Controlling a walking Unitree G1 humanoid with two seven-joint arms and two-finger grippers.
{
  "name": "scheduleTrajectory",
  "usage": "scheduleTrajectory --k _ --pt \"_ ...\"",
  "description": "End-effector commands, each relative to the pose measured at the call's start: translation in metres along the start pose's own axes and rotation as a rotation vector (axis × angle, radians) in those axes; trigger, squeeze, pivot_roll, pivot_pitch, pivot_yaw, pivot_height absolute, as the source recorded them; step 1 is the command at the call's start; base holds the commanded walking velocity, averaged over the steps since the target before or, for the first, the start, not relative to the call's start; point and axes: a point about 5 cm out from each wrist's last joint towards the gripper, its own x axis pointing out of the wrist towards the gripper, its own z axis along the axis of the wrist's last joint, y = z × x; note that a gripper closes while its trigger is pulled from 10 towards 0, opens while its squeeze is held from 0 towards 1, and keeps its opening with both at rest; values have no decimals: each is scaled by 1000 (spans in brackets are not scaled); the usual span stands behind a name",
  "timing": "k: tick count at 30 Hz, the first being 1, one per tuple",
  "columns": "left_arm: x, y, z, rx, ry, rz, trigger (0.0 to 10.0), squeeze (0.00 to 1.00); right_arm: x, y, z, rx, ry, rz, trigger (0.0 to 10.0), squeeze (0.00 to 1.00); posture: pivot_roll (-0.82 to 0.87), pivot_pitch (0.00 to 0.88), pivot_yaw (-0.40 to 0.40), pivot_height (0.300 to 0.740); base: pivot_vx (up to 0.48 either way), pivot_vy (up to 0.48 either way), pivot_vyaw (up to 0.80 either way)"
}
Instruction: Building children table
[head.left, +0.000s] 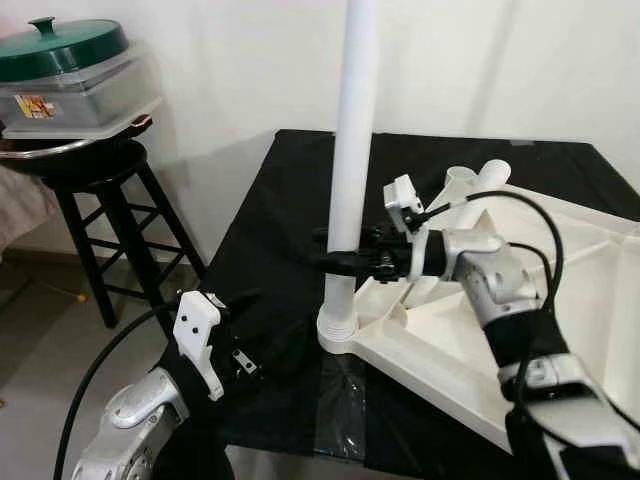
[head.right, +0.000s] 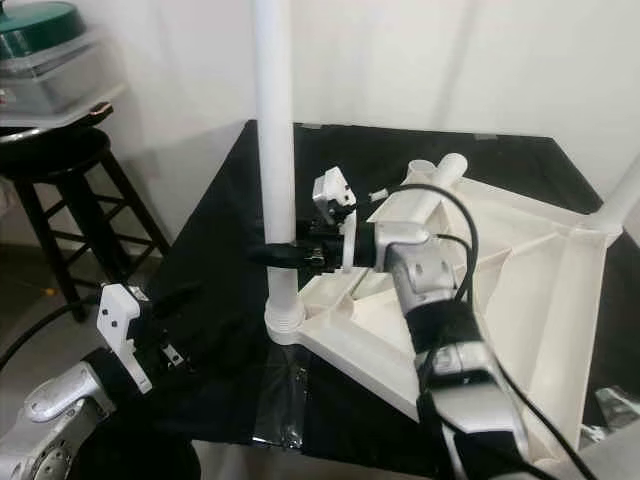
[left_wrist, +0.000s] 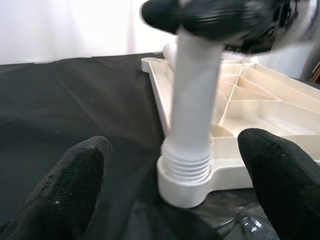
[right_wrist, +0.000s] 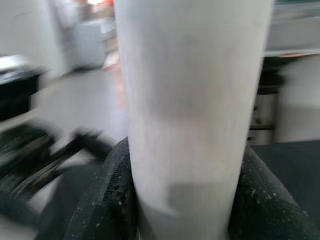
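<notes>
White table leg (head.left: 352, 150) — black cloth (head.left: 270, 240)

Green-lidded container (head.left: 70, 75) atop black stool (head.left: 105, 195)

home room, wooden stool (head.left: 115, 215), lidded cookware (head.left: 70, 75)

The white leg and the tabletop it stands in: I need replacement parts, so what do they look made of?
The white leg looks like smooth moulded plastic, faintly glossy, with moulded threads at its base. The upturned tabletop seems the same off-white plastic, judging by its ribbed underside. The right gripper is clamped on the leg; the left gripper is open near the socket.
</notes>
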Motion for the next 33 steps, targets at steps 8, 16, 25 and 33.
scheduleTrajectory --k 8,16,25,33 --pt "0 2 -3 -19 -5 -5 10000 0 11 51 -66 10 226 -613 0 0 -61 34 -4 740 0 0 0" --pt "2 5 -2 -13 -25 41 10000 0 18 47 -65 33 214 -509 10000 0 -45 32 -22 740 0 0 0" --pt "6 6 -2 -21 -29 31 10000 0 12 51 -18 45 34 14 10000 12 -41 21 -20 740 0 0 0" --pt "8 4 -5 -23 -31 29 10000 0 8 21 -15 16 58 259 10000 0 -19 9 -32 740 0 0 0"
